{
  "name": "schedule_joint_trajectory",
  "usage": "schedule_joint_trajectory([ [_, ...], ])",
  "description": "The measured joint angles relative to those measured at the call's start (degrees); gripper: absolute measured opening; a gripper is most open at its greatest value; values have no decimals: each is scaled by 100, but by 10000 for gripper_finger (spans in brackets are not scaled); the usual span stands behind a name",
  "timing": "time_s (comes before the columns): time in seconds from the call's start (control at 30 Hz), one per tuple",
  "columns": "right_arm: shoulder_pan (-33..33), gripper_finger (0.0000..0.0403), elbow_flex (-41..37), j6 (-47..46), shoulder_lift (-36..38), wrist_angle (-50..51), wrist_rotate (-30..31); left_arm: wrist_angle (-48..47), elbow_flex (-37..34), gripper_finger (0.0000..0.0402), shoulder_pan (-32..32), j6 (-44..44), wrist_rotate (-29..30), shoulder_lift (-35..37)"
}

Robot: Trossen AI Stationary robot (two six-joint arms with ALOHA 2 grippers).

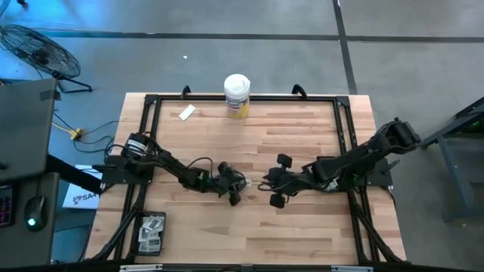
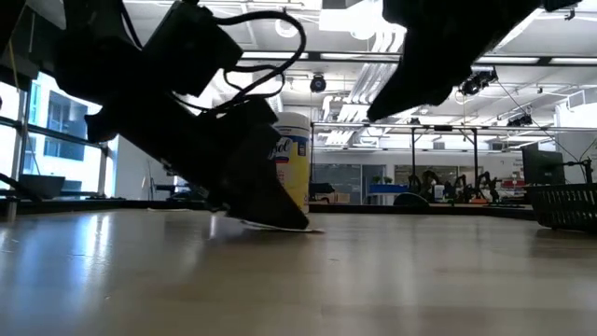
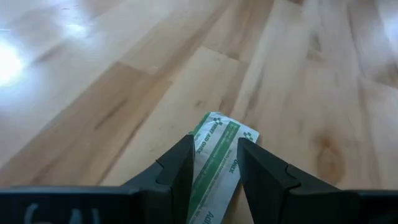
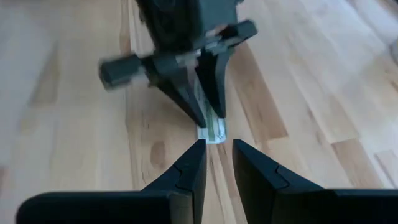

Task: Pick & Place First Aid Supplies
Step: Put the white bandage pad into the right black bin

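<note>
The left gripper (image 3: 214, 167) has its two dark fingers closed narrowly on a white wrapper with green stripes and green print (image 3: 214, 165), a flat oblong first-aid packet that lies between the fingertips and pokes out past them onto the butcher-block table (image 3: 112, 74). The right wrist view shows the same packet (image 4: 211, 132) from the other side, pinched at the tips of the left gripper (image 4: 208, 115) and resting on the wood. The right gripper (image 4: 216, 163) faces it from well above the table, off to the right, its jaws narrowly apart and holding nothing, the packet's free end lying below and ahead of their gap. From above, both grippers are seen near the middle of the table, the left gripper (image 1: 233, 185) and the right gripper (image 1: 274, 189) pointing toward each other. Well behind them, at the far edge, stands a white canister with a yellow label (image 1: 237, 95); beside the canister lies a small white packet (image 1: 187, 112). A dark tray of packets (image 1: 150, 233) sits at the near left corner.
</note>
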State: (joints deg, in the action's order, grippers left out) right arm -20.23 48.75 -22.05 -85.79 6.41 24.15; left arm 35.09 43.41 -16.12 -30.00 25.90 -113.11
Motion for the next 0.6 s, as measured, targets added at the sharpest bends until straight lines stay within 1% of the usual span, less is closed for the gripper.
schedule_joint_trajectory([
  [0.13, -7, 71, 0, 153, -409, -109, -74, 27, -14, 122, -5, 214, -232, 58],
  [0.2, -7, 71, 0, 155, -607, -232, -75, -171, -93, 122, -67, 253, -306, 277],
  [0.3, -7, 71, 0, 158, -862, -427, -72, -664, -178, 122, -198, 310, -256, 697],
  [0.43, 16, 71, 0, 260, -1114, -988, -80, -1545, -396, 122, -477, 266, 431, 1420],
  [0.6, 144, 81, 136, 623, -1508, -1765, -543, -2402, -714, 122, -995, -83, 1277, 2238],
])
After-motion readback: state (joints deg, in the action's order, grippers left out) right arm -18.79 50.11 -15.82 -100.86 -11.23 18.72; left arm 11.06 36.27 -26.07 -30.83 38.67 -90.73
